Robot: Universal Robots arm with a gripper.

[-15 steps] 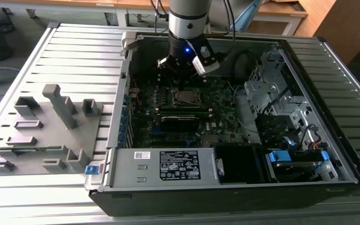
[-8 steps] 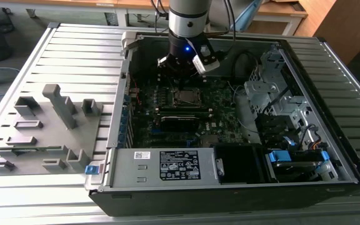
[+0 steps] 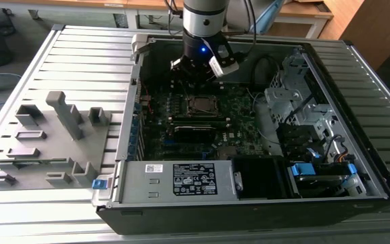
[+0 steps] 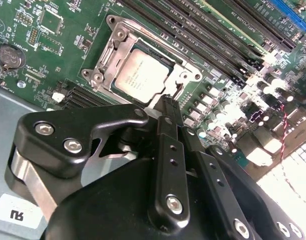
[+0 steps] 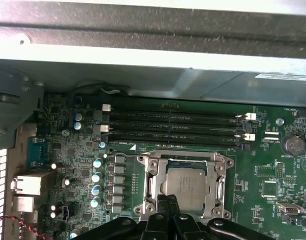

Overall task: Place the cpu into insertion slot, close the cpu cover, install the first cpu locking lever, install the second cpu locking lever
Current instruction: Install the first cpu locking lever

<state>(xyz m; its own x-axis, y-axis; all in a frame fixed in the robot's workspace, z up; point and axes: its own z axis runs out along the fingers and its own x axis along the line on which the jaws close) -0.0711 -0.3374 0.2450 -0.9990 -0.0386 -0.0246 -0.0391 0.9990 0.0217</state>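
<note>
The cpu (image 4: 141, 75) (image 5: 185, 182), a silver-grey square chip, lies in the insertion slot (image 3: 200, 104) on the green motherboard. The cpu cover (image 4: 108, 59) (image 5: 153, 172), a shiny metal frame, lies flat around the chip's edges. My gripper (image 4: 165, 102) (image 5: 168, 201) hangs just above the socket's edge, and its black fingertips (image 4: 166, 112) are together with nothing between them. In the exterior view the gripper (image 3: 195, 71) sits inside the open computer case, slightly behind the socket. I cannot tell how the locking levers stand.
Long black memory slots (image 5: 173, 125) run beside the socket. A black module (image 3: 195, 129) and the power supply (image 3: 174, 180) lie nearer the case front. Drive cages and cables (image 3: 296, 117) crowd the exterior view's right. A grey fixture plate (image 3: 46, 137) sits outside on the left.
</note>
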